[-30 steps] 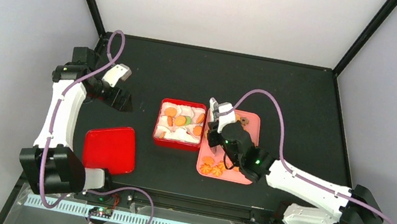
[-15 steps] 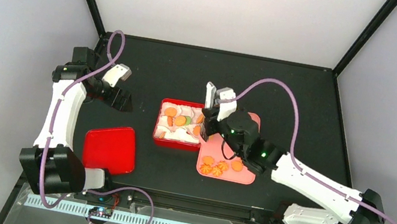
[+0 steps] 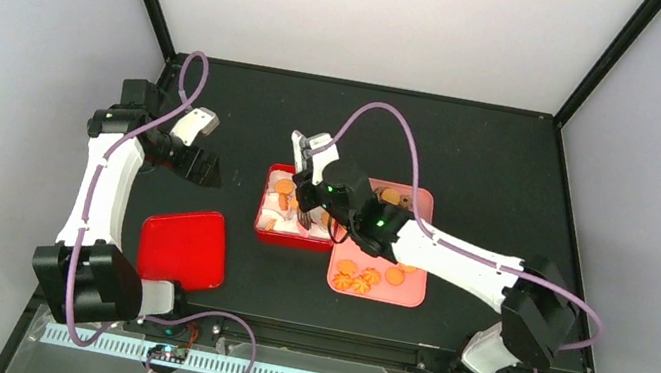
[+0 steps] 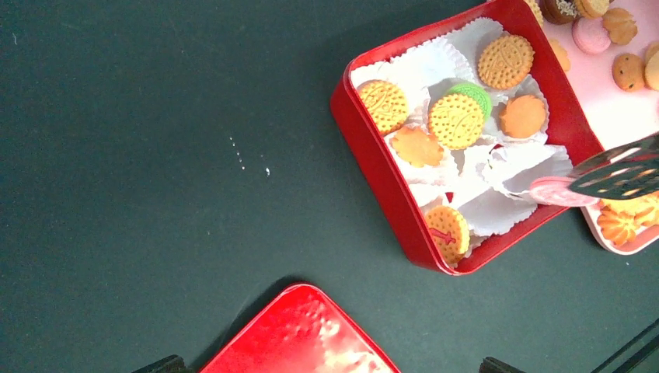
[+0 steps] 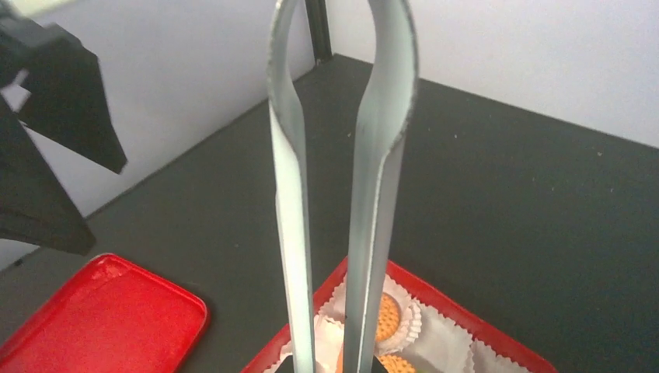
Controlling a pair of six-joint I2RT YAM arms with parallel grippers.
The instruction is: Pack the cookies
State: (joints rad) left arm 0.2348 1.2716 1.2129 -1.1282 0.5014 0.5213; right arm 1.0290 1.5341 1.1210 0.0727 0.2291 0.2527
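Top external view, right side: grips the metal tongs (image 5: 374,194) in the nearly closed right hand (image 3: 309,150), over the red box (image 4: 373,167), with a flat pink cookie (image 4: 556,191) at the tong tips by the box side next to the pink tray (image 3: 409,298). Holds the left hand (image 3: 201,167) spread fully wide and empty above the dark tabletop (image 3: 318,114), well apart to the left of the box. Shows other cookies (image 4: 455,120) in white paper cups (image 4: 497,211) inside the box, more on the tray.
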